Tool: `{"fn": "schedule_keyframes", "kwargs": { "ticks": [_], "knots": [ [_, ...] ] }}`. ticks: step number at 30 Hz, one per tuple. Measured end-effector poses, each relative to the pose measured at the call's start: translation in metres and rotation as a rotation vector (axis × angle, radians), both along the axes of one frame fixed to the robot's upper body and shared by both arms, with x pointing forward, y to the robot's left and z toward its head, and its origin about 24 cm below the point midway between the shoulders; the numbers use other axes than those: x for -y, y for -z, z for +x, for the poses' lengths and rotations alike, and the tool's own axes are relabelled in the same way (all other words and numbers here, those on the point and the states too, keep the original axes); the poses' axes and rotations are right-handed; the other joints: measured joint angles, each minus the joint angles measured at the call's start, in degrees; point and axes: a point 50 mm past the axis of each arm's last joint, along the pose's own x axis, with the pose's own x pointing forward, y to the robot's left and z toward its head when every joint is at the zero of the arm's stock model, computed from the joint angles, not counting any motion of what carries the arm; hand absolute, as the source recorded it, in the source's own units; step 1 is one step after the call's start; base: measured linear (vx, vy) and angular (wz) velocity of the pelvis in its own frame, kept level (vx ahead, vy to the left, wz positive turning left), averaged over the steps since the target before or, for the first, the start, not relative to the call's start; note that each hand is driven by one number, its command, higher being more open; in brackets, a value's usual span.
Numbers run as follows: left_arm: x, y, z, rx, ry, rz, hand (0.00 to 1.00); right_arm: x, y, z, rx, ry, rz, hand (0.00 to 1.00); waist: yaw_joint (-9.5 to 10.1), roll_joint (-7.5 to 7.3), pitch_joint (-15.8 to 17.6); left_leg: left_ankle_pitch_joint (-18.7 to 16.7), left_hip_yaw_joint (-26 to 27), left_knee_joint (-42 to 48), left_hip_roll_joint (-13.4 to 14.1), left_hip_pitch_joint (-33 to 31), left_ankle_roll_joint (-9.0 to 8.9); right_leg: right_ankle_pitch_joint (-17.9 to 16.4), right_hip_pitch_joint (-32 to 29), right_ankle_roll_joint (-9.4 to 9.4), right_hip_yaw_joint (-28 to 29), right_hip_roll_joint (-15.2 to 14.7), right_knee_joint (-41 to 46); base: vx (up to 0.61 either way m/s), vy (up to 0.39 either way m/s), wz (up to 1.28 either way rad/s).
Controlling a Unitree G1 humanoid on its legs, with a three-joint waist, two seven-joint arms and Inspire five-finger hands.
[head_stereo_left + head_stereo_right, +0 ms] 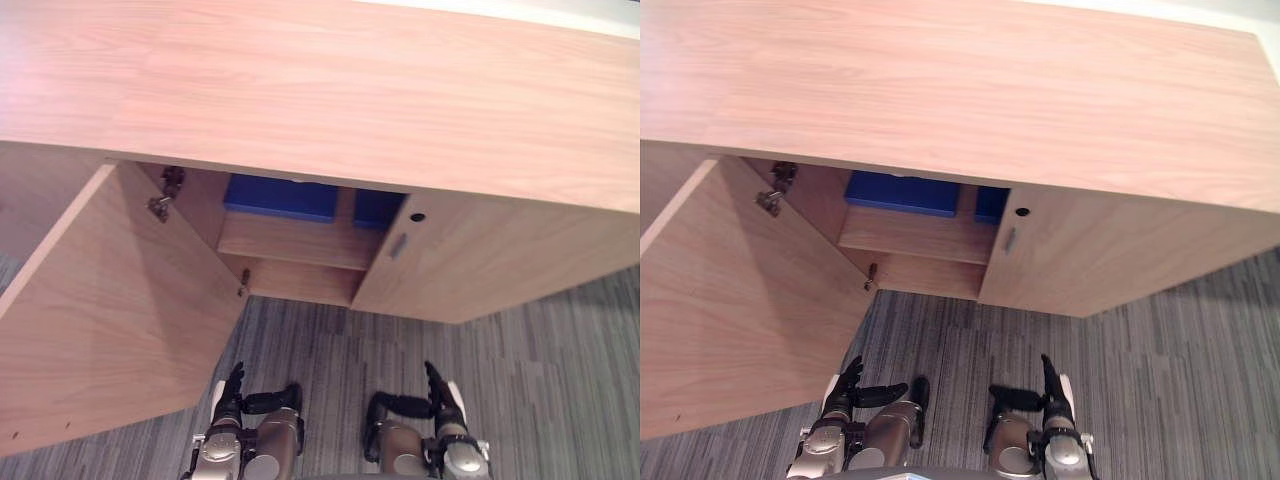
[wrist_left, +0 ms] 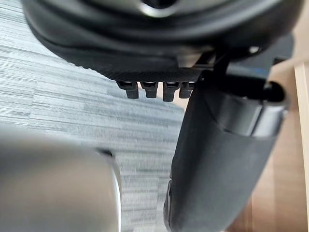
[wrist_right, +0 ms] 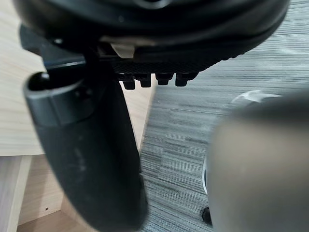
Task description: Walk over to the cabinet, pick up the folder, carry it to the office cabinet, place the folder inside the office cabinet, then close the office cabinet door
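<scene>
Folder (image 1: 280, 197) on cabinet shelf (image 1: 300, 246); grey carpet (image 1: 520, 385)

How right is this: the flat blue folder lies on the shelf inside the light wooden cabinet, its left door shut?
No: the left eye view shows the left door of the light wooden cabinet open. The flat blue folder does lie on the shelf inside.

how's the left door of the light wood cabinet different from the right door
The left light-wood cabinet door is swung wide open, showing its inner face; the right light-wood cabinet door is shut, showing its front. The right door carries a small silver handle and a round dark lock hole; the left door's visible face has neither. Both share the same pale wood grain.
</scene>
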Motion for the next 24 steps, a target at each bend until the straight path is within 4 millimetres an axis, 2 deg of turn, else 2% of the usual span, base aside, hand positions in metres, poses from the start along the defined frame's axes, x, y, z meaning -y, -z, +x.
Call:
{"fn": "schedule_keyframes", "kwargs": {
  "ticks": [3,5,7,8,9,10,11,12,13,16,18,20,22,24],
  "knots": [
    [-0.009,0.001,-0.007,0.002,-0.080,-0.019,1.00,0.001,-0.003,0.010,0.025,0.014,-0.001,1.00,1.00,-0.70,-0.7,1.3,-2.4,-1.1,-0.8,0.3,-0.52,-0.9,1.9,-0.33,0.4,0.3,-2.4,0.05,-0.031,0.53],
    [-0.019,-0.001,-0.013,0.023,-0.196,-0.052,1.00,0.003,-0.011,0.027,0.082,0.048,-0.010,1.00,2.38,-0.69,-0.7,3.4,-2.7,-1.4,-0.2,-0.9,-2.45,-1.0,2.3,-0.51,-1.9,0.8,-3.1,-0.04,-0.106,0.57],
    [-0.030,-0.006,-0.017,0.065,-0.290,-0.064,1.00,0.006,-0.017,0.033,0.117,0.070,-0.014,1.00,3.62,-0.68,-0.7,4.9,-2.4,-2.9,0.2,-1.5,-3.19,-1.5,2.3,-1.39,-4.3,1.1,-2.7,-0.10,-0.101,0.65],
    [-0.040,-0.012,-0.019,0.101,-0.355,-0.068,1.00,0.009,-0.019,0.035,0.133,0.088,-0.012,1.00,3.90,-0.52,-1.0,4.2,-0.5,-5.7,1.6,-1.4,-3.51,-1.8,2.1,-2.03,-6.4,0.9,-2.4,-0.16,-0.103,0.74],
    [-0.051,-0.017,-0.020,0.131,-0.401,-0.059,1.00,0.008,-0.021,0.036,0.144,0.104,0.000,1.00,4.26,-1.15,-1.3,3.5,3.6,-8.0,3.1,-1.4,-3.27,-1.8,1.7,-2.25,-7.5,0.5,-2.5,-0.13,-0.068,0.55],
    [-0.054,-0.019,-0.020,0.139,-0.413,-0.055,1.00,0.008,-0.022,0.037,0.148,0.108,0.001,1.00,4.33,-1.46,-1.5,3.3,4.8,-8.1,3.5,-1.3,-3.35,-1.7,1.6,-2.35,-7.8,0.2,-2.7,-0.09,-0.048,0.67],
    [-0.068,-0.029,-0.018,0.199,-0.486,-0.042,1.00,0.015,-0.027,0.037,0.176,0.135,-0.011,1.00,4.12,-1.63,-1.5,1.2,12.2,0.1,6.0,-3.2,-2.55,-1.8,1.7,-2.43,-10.1,-1.3,-1.9,0.00,0.100,1.35],
    [-0.129,-0.089,-0.017,0.478,-0.633,0.118,1.00,0.027,-0.029,0.020,0.178,0.207,-0.027,1.00,4.25,-1.18,-3.7,-2.1,16.1,-1.2,6.1,2.7,-1.18,-5.4,2.8,-1.49,-10.3,-2.8,1.3,0.06,0.154,1.42],
    [-0.138,-0.098,-0.016,0.523,-0.656,0.152,1.00,0.026,-0.027,0.018,0.171,0.209,-0.023,1.00,4.39,-0.93,-4.4,-1.6,15.5,-1.4,5.3,2.9,-0.97,-5.3,3.5,-1.46,-9.7,-2.9,-0.1,0.09,0.174,1.05],
    [-0.142,-0.105,-0.012,0.554,-0.680,0.159,1.00,0.025,-0.025,0.017,0.162,0.207,-0.020,1.00,4.67,-0.19,-5.2,-1.0,14.6,-2.9,4.1,3.2,-0.65,-3.6,4.9,-0.34,-9.6,-2.5,-3.3,0.08,0.039,0.21],
    [-0.144,-0.120,-0.003,0.618,-0.661,0.172,1.00,0.025,-0.020,0.013,0.131,0.206,-0.015,1.00,4.59,-0.23,-5.2,-0.1,13.3,-4.9,3.7,4.1,-0.61,-2.7,7.0,-0.38,-10.0,-1.8,-6.1,0.08,-0.026,0.38],
    [-0.148,-0.150,0.015,0.720,-0.561,0.241,1.00,0.020,-0.010,0.006,0.073,0.181,0.011,1.00,4.74,-0.35,-5.3,0.5,11.5,-6.4,3.8,5.5,-1.07,-2.3,9.2,-0.42,-8.9,-0.8,-8.2,0.05,-0.051,0.41],
    [-0.152,-0.161,0.021,0.735,-0.497,0.292,1.00,0.016,-0.006,0.008,0.057,0.151,0.027,1.00,4.69,-0.31,-5.3,1.0,11.2,-7.4,4.3,6.0,-1.57,-2.3,9.4,-0.43,-8.2,-0.1,-8.4,0.04,-0.066,0.10],
    [-0.146,-0.176,0.036,0.807,-0.426,0.287,1.00,0.011,-0.004,0.008,0.044,0.113,0.042,1.00,4.68,-0.33,-5.3,2.2,10.5,-9.6,5.1,6.8,-2.08,-2.0,9.7,-0.93,-7.6,0.9,-8.5,0.04,-0.103,0.09]
  ]
}}
